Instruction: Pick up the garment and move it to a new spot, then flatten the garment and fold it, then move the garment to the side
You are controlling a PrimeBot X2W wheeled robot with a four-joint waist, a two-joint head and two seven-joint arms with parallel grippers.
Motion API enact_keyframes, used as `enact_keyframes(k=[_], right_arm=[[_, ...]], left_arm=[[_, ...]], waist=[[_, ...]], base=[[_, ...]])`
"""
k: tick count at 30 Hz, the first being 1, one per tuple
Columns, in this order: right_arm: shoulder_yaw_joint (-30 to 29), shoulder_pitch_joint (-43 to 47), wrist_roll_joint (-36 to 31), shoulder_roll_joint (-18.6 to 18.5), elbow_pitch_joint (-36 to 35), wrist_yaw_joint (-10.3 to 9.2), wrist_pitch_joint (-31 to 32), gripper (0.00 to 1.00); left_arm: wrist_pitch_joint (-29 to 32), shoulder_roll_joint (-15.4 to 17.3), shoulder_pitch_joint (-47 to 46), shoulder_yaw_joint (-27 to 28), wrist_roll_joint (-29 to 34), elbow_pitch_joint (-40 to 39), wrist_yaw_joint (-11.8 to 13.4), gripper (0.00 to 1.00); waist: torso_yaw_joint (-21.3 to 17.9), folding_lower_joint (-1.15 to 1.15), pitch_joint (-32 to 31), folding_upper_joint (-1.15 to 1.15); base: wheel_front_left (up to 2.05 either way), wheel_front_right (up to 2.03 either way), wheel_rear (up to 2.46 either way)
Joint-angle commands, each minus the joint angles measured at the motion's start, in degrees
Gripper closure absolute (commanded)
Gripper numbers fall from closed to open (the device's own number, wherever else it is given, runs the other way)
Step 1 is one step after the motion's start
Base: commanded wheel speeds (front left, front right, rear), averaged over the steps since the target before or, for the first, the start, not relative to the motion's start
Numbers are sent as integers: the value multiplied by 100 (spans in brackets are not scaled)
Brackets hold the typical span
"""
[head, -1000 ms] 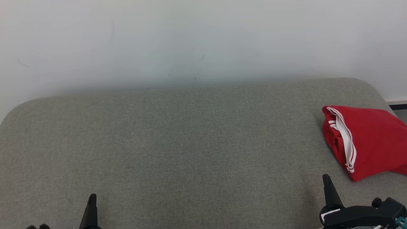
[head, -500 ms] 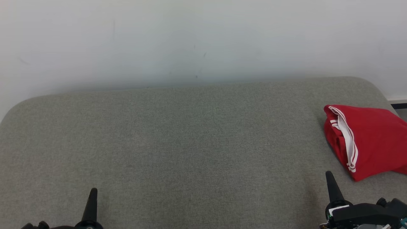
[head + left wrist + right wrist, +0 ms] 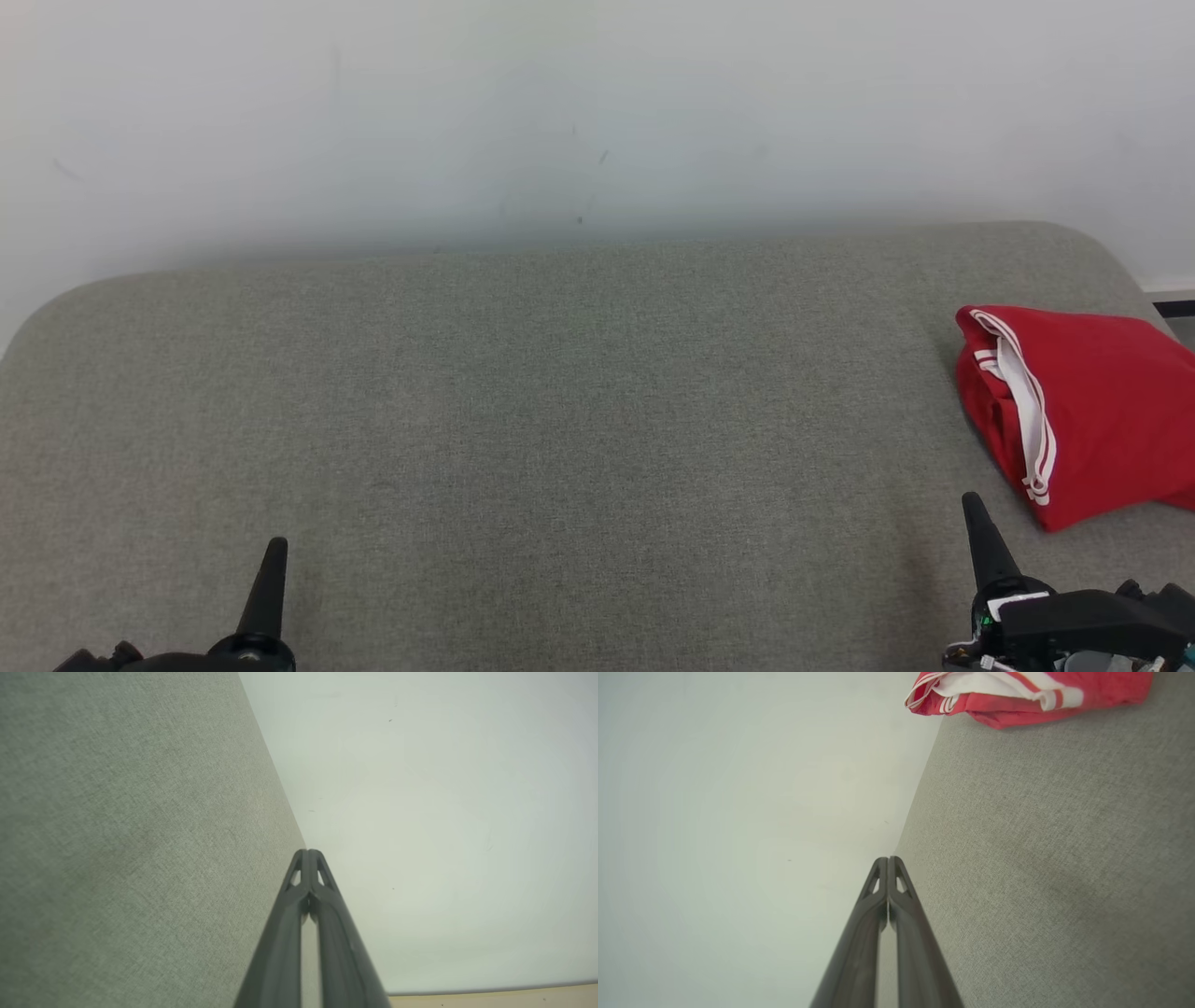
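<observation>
I see the garment (image 3: 1092, 411) as a red piece with white striped trim, folded into a compact, slightly puffy bundle with its layers stacked. It lies at the far right of the grey fabric surface (image 3: 560, 420), near that surface's rounded back corner, and its right part runs past the edge of my head view. The white-striped band runs down the folded edge that faces left, toward the middle of the surface.

L gripper (image 3: 276, 549): long dark tapered fingers, triangular cut-outs nr tips
R gripper (image 3: 972, 504): same; black wrist block (image 3: 1074, 627), white label (image 3: 1016, 606)
</observation>
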Motion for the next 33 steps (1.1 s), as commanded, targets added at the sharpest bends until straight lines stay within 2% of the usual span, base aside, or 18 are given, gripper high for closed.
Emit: enact_keyframes(k=[1,33], right_arm=[[-26,-99,129,0,-61,-9,35,100],[-207,-124,1589,3,-231,-12,397,100]], left_arm=[[30,29,-106,27,-137,-17,-44,100],[398,37,-316,79,-1569,38,-182,100]], waist=[[2,-1,3,-1],[58,-1,100,-1]], base=[[0,0,0],[0,0,0]])
